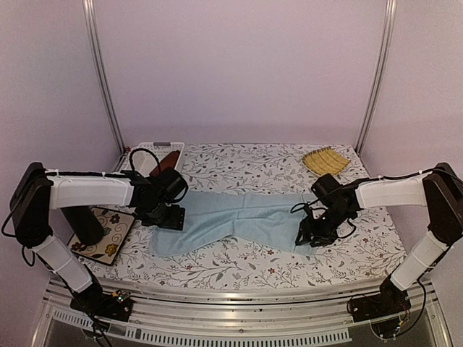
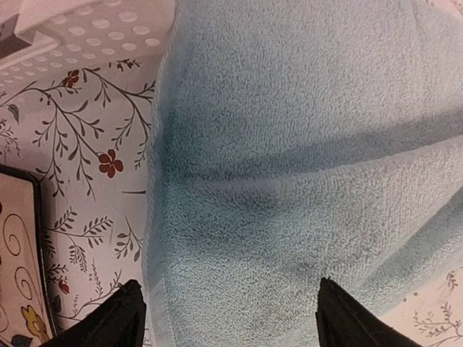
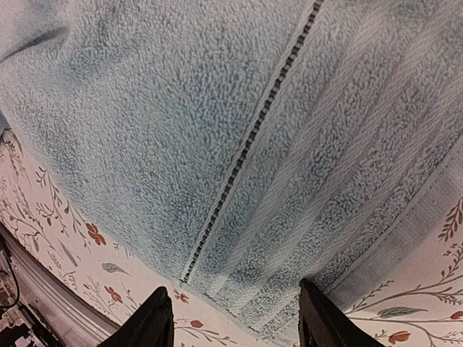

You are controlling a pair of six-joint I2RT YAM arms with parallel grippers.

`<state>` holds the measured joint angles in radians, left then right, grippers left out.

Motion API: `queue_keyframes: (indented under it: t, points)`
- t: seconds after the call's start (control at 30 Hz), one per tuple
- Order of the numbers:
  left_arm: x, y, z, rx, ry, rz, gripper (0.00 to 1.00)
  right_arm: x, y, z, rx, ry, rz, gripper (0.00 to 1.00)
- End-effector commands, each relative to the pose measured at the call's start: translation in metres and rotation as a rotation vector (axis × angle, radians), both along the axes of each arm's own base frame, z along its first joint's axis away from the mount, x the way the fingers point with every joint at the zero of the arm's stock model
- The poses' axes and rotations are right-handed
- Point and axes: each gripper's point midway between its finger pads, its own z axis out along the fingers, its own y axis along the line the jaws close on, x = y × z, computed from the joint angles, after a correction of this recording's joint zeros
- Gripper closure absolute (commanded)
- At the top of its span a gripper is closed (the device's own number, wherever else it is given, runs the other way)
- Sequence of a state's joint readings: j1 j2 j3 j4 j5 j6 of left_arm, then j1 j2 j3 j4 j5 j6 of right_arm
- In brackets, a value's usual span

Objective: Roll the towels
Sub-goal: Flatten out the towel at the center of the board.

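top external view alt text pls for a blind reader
A pale blue towel lies spread on a floral tablecloth, with the left gripper over its left end and the right gripper over its right end. A rust-red towel sits in a white basket.

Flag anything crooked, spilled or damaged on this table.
The blue towel lies askew across the table, creased along its middle, its near edge uneven. Nothing looks spilled or torn.

Pale light-blue terry towel (image 1: 239, 220): unrolled, spread flat across middle of bench (image 1: 239, 166), long axis left-right, shallow wrinkles, woven stripe band near right end. Dark rust-red terry towel (image 1: 170, 160): tilted in white basket (image 1: 155, 145), back left, partly hidden.
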<state>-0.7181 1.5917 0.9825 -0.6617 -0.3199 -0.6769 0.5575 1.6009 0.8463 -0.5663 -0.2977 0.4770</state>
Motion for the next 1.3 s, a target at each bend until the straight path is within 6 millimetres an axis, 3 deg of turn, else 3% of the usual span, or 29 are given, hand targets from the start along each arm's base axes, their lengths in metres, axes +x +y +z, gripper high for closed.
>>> queue_keyframes:
  t: [0.0,0.6,0.77,0.87,0.97,1.03,1.13,1.27]
  points:
    - [0.008,0.003,0.009,-0.023,-0.030,-0.009,0.18,0.002,-0.017,-0.005,-0.040,0.020,-0.070,0.39]
    - [0.018,0.019,0.019,-0.037,-0.053,-0.022,0.18,-0.021,-0.098,-0.006,-0.070,0.164,-0.367,0.35]
    - [0.021,0.017,0.023,-0.052,-0.057,-0.030,0.17,-0.025,-0.102,0.004,-0.062,0.150,-0.363,0.35]
    - [0.027,0.013,0.032,-0.064,-0.071,-0.030,0.16,-0.003,-0.098,0.040,-0.034,0.057,-0.351,0.35]
    - [0.039,0.003,0.048,-0.090,-0.103,-0.044,0.14,0.032,-0.098,0.083,-0.035,-0.069,-0.353,0.35]
    - [0.050,-0.008,0.058,-0.112,-0.121,-0.062,0.09,0.054,-0.094,0.101,-0.029,-0.124,-0.341,0.34]
    - [0.070,-0.025,0.065,-0.122,-0.130,-0.100,0.03,0.085,-0.090,0.107,-0.036,-0.164,-0.325,0.33]
    - [0.098,-0.038,0.061,-0.110,-0.128,-0.128,0.03,0.127,-0.087,0.092,-0.082,-0.188,-0.303,0.33]
